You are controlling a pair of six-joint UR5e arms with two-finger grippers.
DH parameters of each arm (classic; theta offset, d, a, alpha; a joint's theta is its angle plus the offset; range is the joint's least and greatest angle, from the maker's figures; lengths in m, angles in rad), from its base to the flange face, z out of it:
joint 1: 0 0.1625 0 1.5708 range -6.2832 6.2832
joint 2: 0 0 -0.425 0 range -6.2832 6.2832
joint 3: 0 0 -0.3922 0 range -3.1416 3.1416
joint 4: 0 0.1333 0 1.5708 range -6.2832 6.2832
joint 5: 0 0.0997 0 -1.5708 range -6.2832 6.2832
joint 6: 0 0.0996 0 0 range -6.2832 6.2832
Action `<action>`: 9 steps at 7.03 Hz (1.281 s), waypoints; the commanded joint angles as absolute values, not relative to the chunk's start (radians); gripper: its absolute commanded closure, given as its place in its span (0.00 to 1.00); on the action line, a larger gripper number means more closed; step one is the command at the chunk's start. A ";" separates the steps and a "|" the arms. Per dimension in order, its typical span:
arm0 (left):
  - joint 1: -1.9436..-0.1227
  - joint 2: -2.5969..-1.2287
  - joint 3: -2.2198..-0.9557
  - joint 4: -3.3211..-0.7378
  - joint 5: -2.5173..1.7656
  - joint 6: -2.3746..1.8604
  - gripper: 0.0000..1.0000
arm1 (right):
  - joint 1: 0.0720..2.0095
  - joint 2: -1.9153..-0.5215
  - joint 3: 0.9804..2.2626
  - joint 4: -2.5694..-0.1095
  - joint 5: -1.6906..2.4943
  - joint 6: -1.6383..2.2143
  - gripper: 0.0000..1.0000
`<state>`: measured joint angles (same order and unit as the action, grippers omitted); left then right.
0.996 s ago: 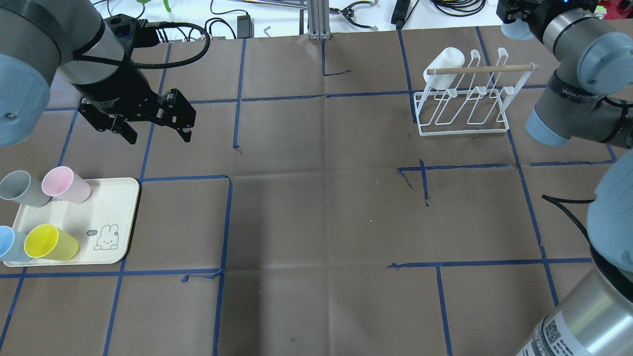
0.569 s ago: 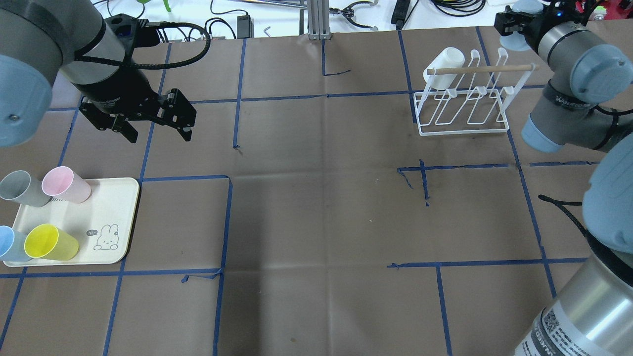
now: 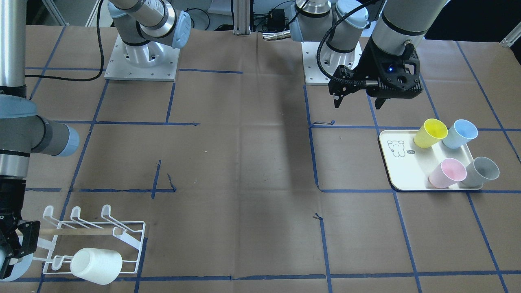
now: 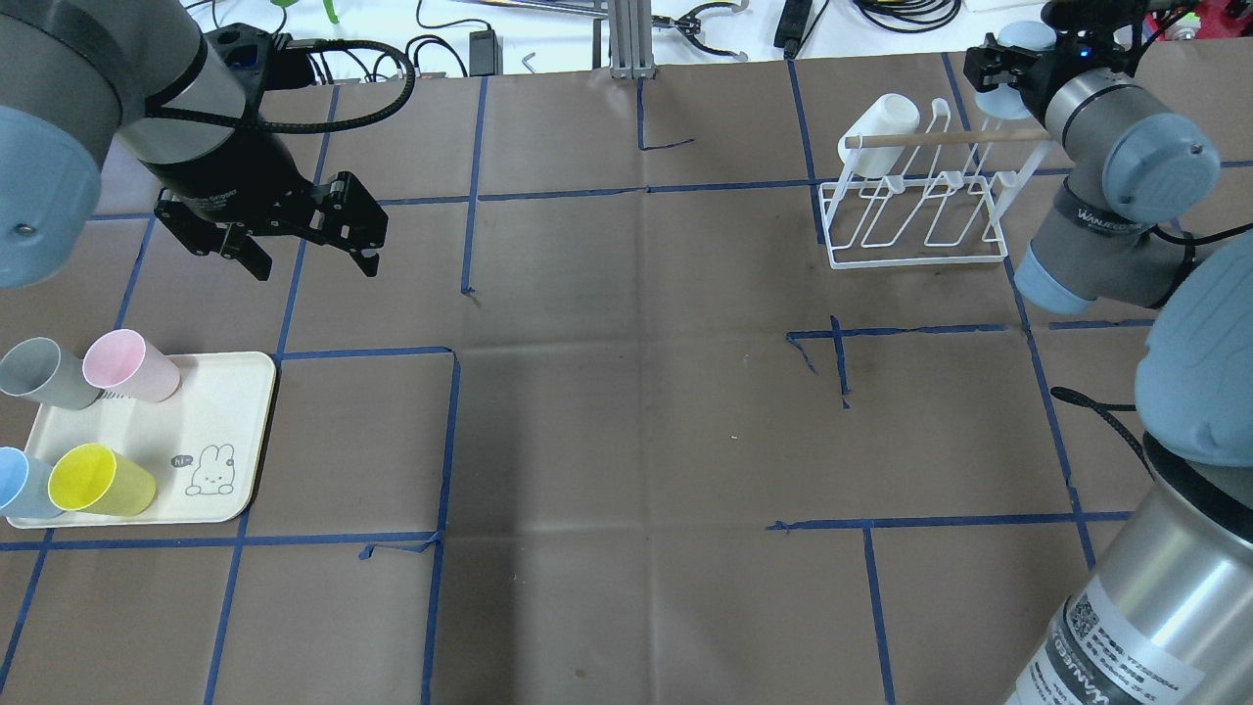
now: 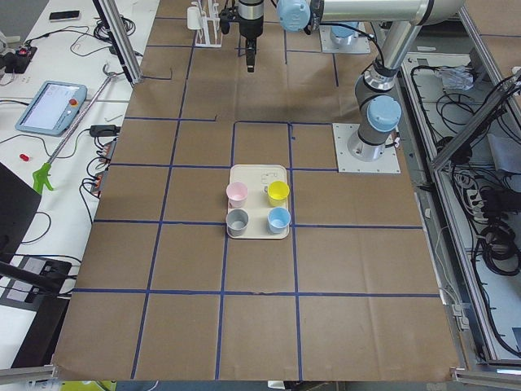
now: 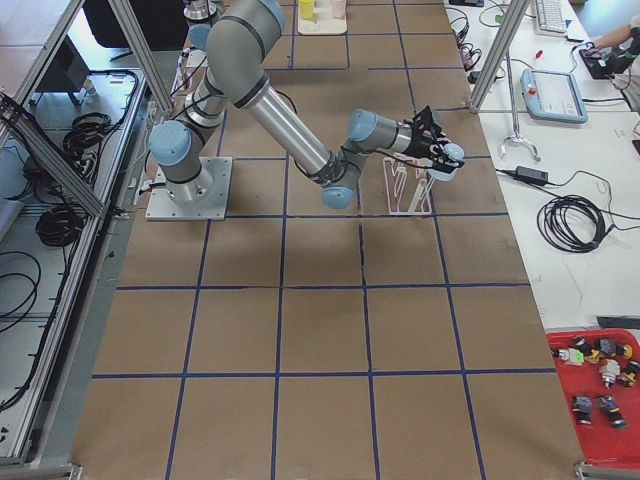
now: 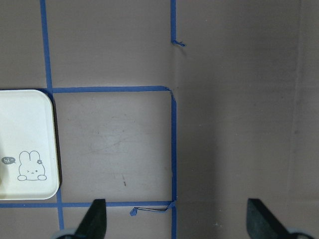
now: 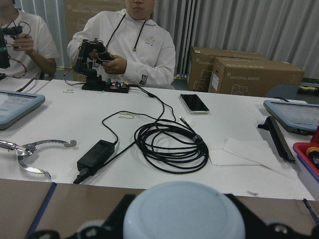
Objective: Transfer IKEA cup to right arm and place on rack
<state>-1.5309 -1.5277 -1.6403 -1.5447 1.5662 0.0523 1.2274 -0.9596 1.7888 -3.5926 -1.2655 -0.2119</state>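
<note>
Overhead exterior: right gripper [image 4: 1003, 67], arm outstretched, holds blue cup [image 4: 1026, 37] nr rack [image 4: 920, 258]; left gripper [image 4: 315, 266] wide (empty).

the right gripper [image 3: 14, 254] is cut off by the left edge at the lower left of the front-facing view. the pale blue cup [image 8: 184, 209] is cropped by the wrist view's lower edge. at the top of the left side view, the rack [image 5: 213, 23] is shown too small for its prongs to be told.
</note>
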 commanded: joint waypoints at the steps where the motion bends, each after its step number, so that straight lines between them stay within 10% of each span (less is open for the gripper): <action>1: -1.531 -1.528 -1.638 -1.545 1.566 0.052 0.00 | 1.230 -0.942 1.799 -3.594 -1.267 -0.213 0.85; 3: -1.531 -1.531 -1.637 -1.539 1.566 0.051 0.00 | 1.230 -0.953 1.812 -3.574 -1.264 -0.210 0.00; 9: -1.531 -1.583 -1.608 -1.489 1.569 0.044 0.00 | 1.233 -1.128 1.801 -3.194 -1.267 -0.215 0.00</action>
